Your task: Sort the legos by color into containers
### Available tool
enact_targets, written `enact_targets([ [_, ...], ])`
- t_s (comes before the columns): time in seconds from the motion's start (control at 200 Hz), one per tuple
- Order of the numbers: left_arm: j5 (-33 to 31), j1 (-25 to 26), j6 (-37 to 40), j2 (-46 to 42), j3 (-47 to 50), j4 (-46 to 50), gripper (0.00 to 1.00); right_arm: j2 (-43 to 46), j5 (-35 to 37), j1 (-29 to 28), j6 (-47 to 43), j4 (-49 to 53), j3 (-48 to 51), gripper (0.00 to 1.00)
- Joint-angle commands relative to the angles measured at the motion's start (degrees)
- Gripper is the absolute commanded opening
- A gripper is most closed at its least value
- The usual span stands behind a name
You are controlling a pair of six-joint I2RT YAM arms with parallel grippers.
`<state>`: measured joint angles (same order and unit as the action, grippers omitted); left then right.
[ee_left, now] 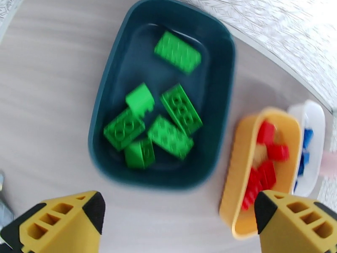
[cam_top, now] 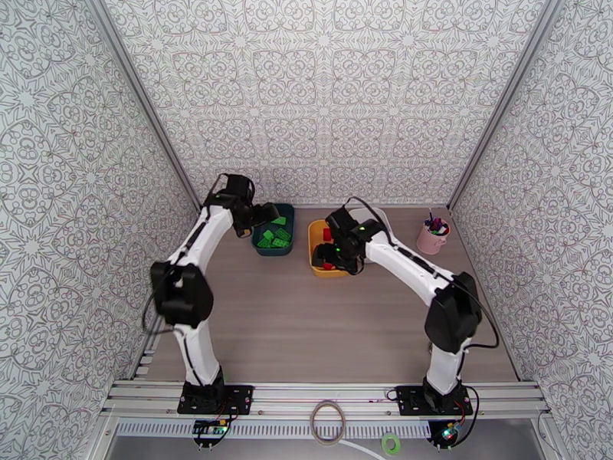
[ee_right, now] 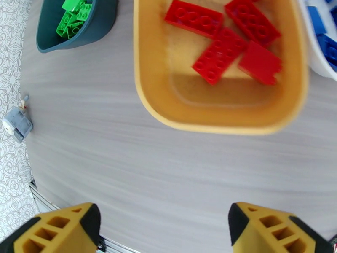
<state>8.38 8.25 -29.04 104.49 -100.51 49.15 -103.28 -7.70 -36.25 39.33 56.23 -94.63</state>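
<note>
Nearest lens: yellow, black-padded fingertips (ee_left: 59,220) of left gripper (ee_left: 179,209), spread wide, nothing between. Hovering over bare table (ee_left: 50,102), just short of dark teal tub (ee_left: 223,51). Six green legos (ee_left: 170,135) inside that tub: five loosely clustered, some touching, one alone at far end.

Right gripper (ee_right: 164,222): same story, splayed wide, empty, over bare wood grain just short of yellow tub (ee_right: 147,81). Red legos (ee_right: 219,55) lying flat on tub floor, touching and partly overlapping. White tub (ee_right: 320,68) just beside yellow tub on its right, blue legos (ee_right: 326,43) inside, mostly cut off by frame edge.

From overhead: three tubs in a row near back wall, teal left, yellow middle, white right, white one largely hidden behind right arm. Strip of bare table between teal and yellow. Yellow and white very close; touching or not, cannot tell. Left arm reaching toward teal tub, right arm toward yellow tub.

Colours sorted as seen: green in teal, red in yellow, blue in white.

Other bits: pink cup (cam_top: 433,235) with pens, further right by the wall. Small grey object (ee_right: 17,125) at table's left edge, too small to identify. Green tape roll (cam_top: 391,442) and cable loop (cam_top: 328,422) down by arm bases. Both wrist views slightly blurred.
</note>
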Motion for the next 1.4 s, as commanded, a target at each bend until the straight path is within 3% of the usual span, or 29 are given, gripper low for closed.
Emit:
enact_targets([
  [0.0, -3.0, 1.5, 2.5, -11.6, 7.9, -6.5, 0.99, 5.7, 4.8, 0.9, -1.5, 1.1, 3.3, 0.89],
  [0.215, -10.0, -0.5, 5.6, -31.4, 22.0, -11.3, 0.99, 17.7, 15.6, 2.3, -5.3, 3.6, 7.3, 0.91],
  [0.36, -17.8, -1.9, 10.6, -42.5, 29.9, -20.0, 0.99, 26.1, 33.2, 2.8, -5.8, 3.8, 9.1, 0.94],
  [0.42, -19.5, -1.4, 16.4, -47.3, 37.3, -30.3, 0.99, 30.3, 36.1, 2.9, -9.6, -2.1, 12.9, 0.92],
  [0.44, -19.4, -1.3, 18.8, -49.3, 40.0, -33.6, 0.99, 31.9, 37.3, 2.9, -10.7, -4.7, 15.1, 0.98],
  [0.51, -17.8, -1.5, 22.9, -56.2, 49.1, -44.2, 0.99, 38.2, 44.0, 2.9, -14.2, -16.6, 24.9, 0.99],
  [0.58, -18.3, -2.4, 25.9, -59.9, 55.3, -52.5, 0.99, 44.7, 44.9, 3.1, -21.4, -26.9, 32.8, 0.99],
  [0.7, -26.6, -4.4, 23.5, -56.4, 56.3, -44.4, 0.99, 49.2, 48.9, 6.6, -29.9, -47.6, 47.4, 0.99],
  [0.76, -28.9, -4.4, 25.0, -54.1, 59.2, -45.2, 0.99, 48.1, 49.9, 8.2, -31.9, -53.7, 52.1, 0.98],
  [0.88, -31.6, -4.7, 30.8, -48.4, 66.9, -55.4, 0.99, 40.7, 49.9, 10.9, -36.1, -60.1, 56.1, 0.99],
  [1.02, -32.4, -6.9, 29.8, -40.5, 71.2, -64.9, 0.99, 31.8, 49.1, 14.2, -39.1, -70.8, 59.7, 0.99],
  [1.175, -27.4, -7.2, 31.9, -30.7, 73.6, -81.4, 0.99, 24.5, 43.0, 19.0, -41.4, -85.2, 63.4, 0.99],
  [1.265, -27.1, -6.9, 29.4, -24.9, 74.2, -85.9, 0.99, 19.9, 42.3, 20.8, -42.5, -89.9, 64.2, 0.99],
  [1.396, -25.1, -6.0, 32.2, -18.7, 80.7, -103.6, 0.99, 17.0, 38.5, 24.3, -41.2, -99.2, 67.6, 0.99],
])
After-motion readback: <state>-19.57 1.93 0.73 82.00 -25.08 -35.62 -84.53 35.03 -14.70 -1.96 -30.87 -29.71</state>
